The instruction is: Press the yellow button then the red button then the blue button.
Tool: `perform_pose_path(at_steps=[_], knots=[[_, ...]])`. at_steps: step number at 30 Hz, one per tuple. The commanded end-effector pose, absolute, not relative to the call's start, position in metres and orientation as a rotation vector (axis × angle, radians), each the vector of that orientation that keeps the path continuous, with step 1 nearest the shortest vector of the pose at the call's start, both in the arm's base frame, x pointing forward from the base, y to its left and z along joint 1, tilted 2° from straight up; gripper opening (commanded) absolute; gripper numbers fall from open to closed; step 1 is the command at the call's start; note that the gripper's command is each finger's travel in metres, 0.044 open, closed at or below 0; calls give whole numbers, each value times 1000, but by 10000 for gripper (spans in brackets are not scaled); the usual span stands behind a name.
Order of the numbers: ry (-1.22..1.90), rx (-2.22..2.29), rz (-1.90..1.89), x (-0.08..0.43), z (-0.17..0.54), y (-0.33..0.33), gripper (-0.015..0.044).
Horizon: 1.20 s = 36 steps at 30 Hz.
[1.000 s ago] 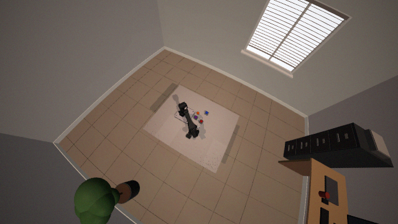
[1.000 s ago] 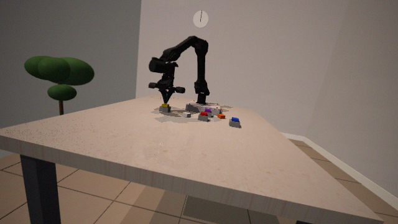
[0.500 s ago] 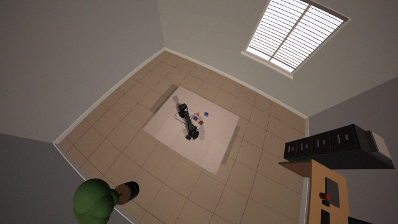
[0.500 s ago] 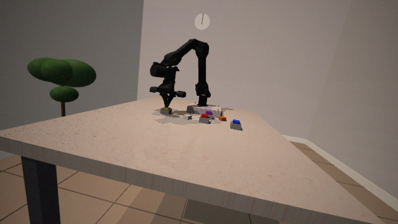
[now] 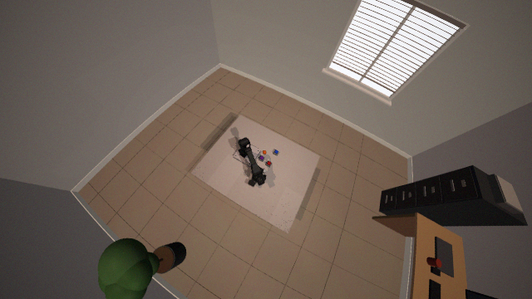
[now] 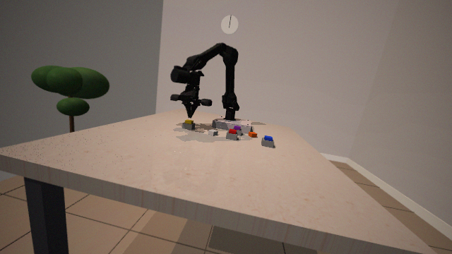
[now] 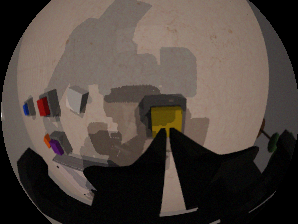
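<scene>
Black parallel-jaw gripper (image 6: 190,113) pointed straight down, fingers drawn together to a narrow point with nothing between them; tips poised just above the yellow square push-button (image 6: 189,122) on its grey housing, seemingly with a sliver of gap in the exterior view, though contact hard to judge; in the wrist view the same yellow button (image 7: 165,120) framed right at the fingertips, dark housing rim around it; black six-joint arm (image 6: 229,75) arched up and over from its pale base plate (image 6: 231,123) near the far side of the table; small grey-white block (image 6: 212,132) just right of the yellow button, apart from it; red square push-button on a grey housing (image 6: 232,134) further right, close in front of the base plate; purple button (image 6: 237,128) just behind the red one; small orange block (image 6: 252,134) beside them to the right; blue square push-button on a grey housing (image 6: 268,140) furthest right, well apart from the gripper; all of these resting on the light speckled wooden table top (image 6: 198,176); beyond the table, a round-crowned green tree (image 6: 70,82) at left and a round white wall clock (image 6: 229,24) above the arm.
</scene>
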<state>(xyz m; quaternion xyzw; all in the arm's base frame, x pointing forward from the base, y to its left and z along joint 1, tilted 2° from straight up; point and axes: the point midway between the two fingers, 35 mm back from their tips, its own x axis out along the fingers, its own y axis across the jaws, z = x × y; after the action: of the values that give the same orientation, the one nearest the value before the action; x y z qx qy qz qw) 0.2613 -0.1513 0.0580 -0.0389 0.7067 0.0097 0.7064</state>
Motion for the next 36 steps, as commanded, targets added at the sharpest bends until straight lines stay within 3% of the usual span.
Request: perform_pose_path(at_steps=[1,8,14,22,30,36], knots=[[1562,-94,14,262,71,-152,20],[1561,-94,14,262,130,-149,20],[1561,-94,15,262,133,-146,20],[1556,-85,26,292,129,-45,20],[1559,-77,31,282,124,64,20],[1559,-77,31,279,124,73,20]])
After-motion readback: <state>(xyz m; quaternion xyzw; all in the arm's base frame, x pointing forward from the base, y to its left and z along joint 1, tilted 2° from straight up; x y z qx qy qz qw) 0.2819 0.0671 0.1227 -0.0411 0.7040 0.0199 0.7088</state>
